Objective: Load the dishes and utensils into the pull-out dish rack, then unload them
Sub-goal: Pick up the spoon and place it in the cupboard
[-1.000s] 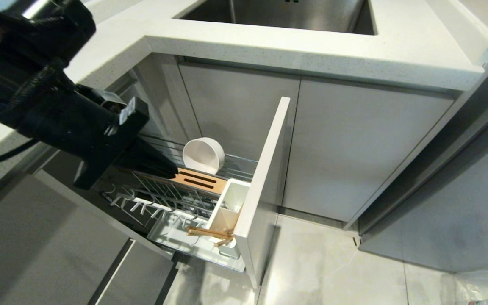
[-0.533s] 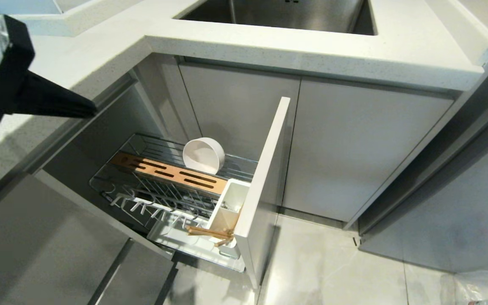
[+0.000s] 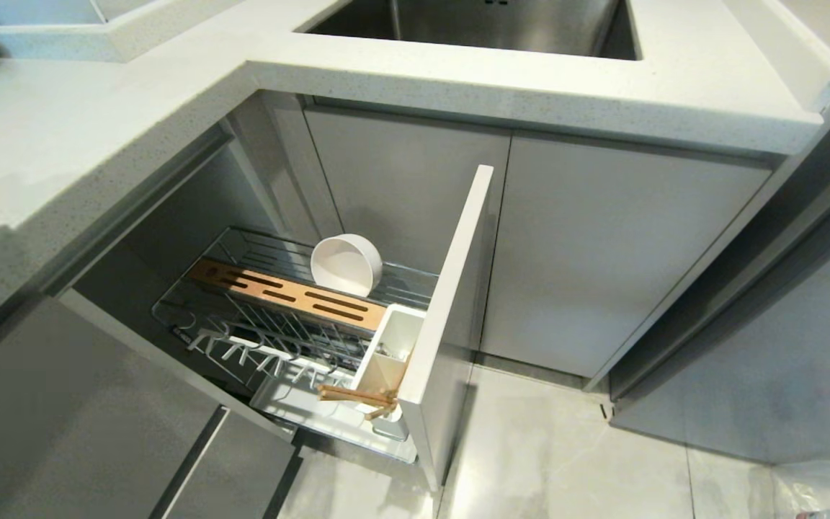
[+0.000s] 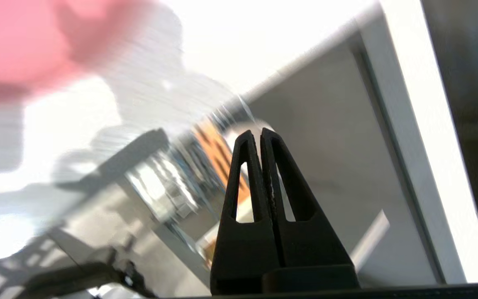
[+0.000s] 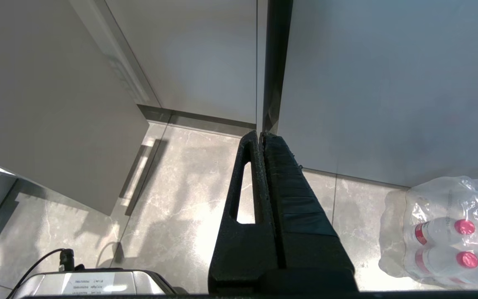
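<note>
Now left tool [image 4: 260, 135] is gone from head view, clamped shut on nothing, hovering over the table [image 3: 62, 130]. Right tool [image 5: 262, 137] is idling shut near the floor. One smooth round bowl [image 3: 346, 264] is sitting in the wire rack [image 3: 271, 324]; two wooden chopsticks [image 3: 357, 396] are lying by the white cup [image 3: 393, 346].

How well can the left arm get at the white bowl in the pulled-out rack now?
Probably yes. The white bowl lies on its side in the open rack behind the wooden strip, with nothing above it. The left end effector is shut, empty and off to the side, so it must open first.
</note>
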You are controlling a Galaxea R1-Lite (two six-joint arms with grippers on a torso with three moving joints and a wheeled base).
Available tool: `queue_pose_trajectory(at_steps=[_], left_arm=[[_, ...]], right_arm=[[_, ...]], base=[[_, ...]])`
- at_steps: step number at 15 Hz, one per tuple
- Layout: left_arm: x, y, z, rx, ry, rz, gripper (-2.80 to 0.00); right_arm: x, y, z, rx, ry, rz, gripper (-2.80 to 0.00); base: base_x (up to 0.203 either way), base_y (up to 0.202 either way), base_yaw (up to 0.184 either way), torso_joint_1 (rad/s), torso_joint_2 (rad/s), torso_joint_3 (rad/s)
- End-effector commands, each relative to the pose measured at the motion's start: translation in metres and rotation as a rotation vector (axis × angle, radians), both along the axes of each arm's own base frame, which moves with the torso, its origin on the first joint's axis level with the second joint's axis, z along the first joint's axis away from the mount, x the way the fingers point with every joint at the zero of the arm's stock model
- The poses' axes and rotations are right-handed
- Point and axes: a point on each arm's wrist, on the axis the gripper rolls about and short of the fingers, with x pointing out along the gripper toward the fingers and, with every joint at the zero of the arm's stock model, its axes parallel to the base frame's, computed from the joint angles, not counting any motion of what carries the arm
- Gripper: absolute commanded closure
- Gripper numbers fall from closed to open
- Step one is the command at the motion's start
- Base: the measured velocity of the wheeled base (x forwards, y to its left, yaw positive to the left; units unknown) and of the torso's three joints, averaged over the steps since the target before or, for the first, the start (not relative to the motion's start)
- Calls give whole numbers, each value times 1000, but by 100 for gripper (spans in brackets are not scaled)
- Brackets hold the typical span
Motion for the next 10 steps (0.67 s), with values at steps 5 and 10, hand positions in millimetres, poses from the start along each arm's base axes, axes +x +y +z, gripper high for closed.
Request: queue_pose_trajectory(at_steps=[5,10], left_arm=[[-46,22,2,200,17,332,0],[-57,29,1,502,186,412,0]], right_arm=[[0,0,0,1,1,0,0],[0,0,0,1,1,0,0]], base=[[0,0,0,0,0,0],[0,0,0,0,0,0]])
